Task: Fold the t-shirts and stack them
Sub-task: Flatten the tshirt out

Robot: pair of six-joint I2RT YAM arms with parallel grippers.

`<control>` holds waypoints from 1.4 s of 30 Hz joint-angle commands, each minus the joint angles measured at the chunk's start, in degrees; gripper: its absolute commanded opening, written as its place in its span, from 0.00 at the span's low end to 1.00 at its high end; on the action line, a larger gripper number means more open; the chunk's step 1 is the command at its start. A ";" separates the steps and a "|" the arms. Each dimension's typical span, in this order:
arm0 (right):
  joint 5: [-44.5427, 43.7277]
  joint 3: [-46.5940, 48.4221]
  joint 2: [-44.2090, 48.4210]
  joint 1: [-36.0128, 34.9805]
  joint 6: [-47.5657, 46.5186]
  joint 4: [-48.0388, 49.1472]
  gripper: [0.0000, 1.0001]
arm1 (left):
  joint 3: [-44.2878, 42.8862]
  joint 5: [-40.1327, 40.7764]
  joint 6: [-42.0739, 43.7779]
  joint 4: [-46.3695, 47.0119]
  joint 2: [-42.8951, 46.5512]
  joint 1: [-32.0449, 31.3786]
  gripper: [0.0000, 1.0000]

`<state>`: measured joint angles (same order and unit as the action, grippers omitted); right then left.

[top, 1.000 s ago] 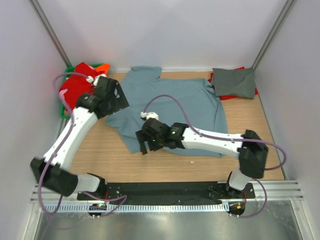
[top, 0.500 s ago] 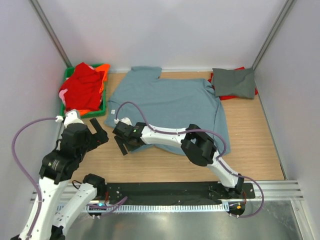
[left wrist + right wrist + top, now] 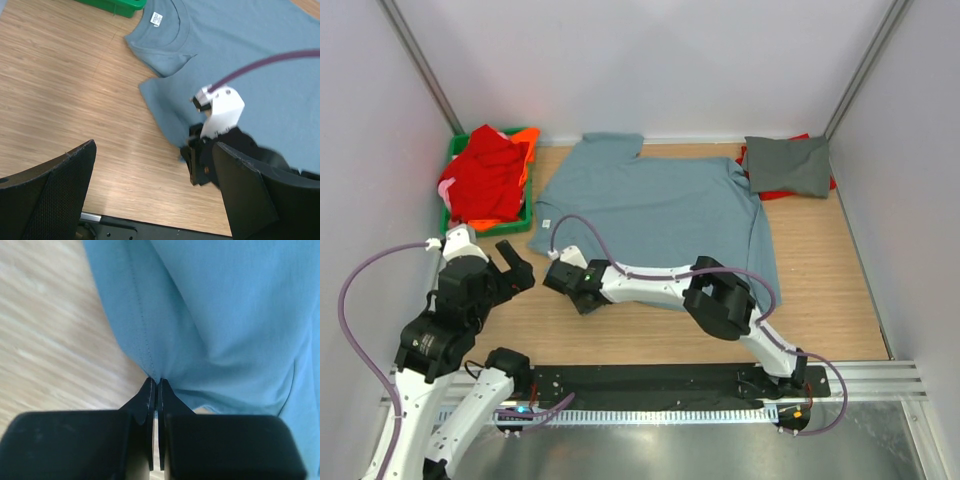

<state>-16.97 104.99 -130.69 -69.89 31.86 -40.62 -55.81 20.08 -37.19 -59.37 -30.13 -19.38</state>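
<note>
Right gripper [image 3: 154, 386]: fingers [image 3: 148, 397] pressed together, pinching the stitched hem of the dusty blue-grey cotton t-shirt [image 3: 660, 215], apparently at its near sleeve. The cloth puckers toward the tips. Probably gripped to lift that edge over into a fold.

Shirt lies spread flat just right of the green plastic crate [image 3: 515, 226].

Left gripper [image 3: 513, 265]: jaws wide apart, holding nothing, hovering in front of the crate, off the cloth. Likely waiting for its own edge.

Red and orange shirts [image 3: 485, 175] are heaped in the crate. Folded dark grey shirt [image 3: 785, 165] sits far right of the crate, presumably the stack site.
</note>
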 commanded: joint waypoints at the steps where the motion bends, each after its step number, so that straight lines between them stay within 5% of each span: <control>1: -1.22 -9.17 4.47 -3.58 1.98 -6.49 0.02 | -0.52 -0.04 0.28 2.07 -0.19 0.13 1.00; 6: -0.96 -17.44 14.31 -6.31 3.47 -7.54 0.02 | -2.02 -2.14 -1.48 -1.61 -1.24 0.13 1.00; 7: -0.87 -18.93 17.20 -6.66 4.26 -8.41 0.18 | -2.19 -3.28 -1.92 -3.45 -1.60 0.13 1.00; 9: -1.65 -20.08 20.11 -7.37 5.40 -9.12 0.71 | -2.46 -4.95 -3.32 -5.39 -2.83 0.13 1.00; 13: -4.46 -22.54 28.62 -7.54 7.95 -8.25 0.86 | -1.41 -7.94 -6.66 -10.31 -3.53 0.13 1.00; 21: -10.09 -32.38 43.84 -1.67 12.08 -3.50 0.92 | 6.67 -15.14 -13.34 -13.40 -2.04 0.13 0.96; 28: -8.78 -49.24 62.71 17.30 14.20 0.45 0.98 | 16.69 -22.44 -16.95 -7.61 -2.30 0.04 0.87; 36: -10.72 -54.10 71.10 35.40 11.13 -3.94 1.00 | 20.39 -20.52 -22.21 -3.91 -6.70 -5.40 0.83; 42: 4.99 -60.33 70.50 56.47 4.10 1.41 1.00 | 21.71 -14.98 -28.19 -2.59 -8.80 -11.64 0.81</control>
<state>-20.01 47.09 -59.75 -21.91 40.36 -42.24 -34.20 1.96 -60.82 -63.70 -37.87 -28.93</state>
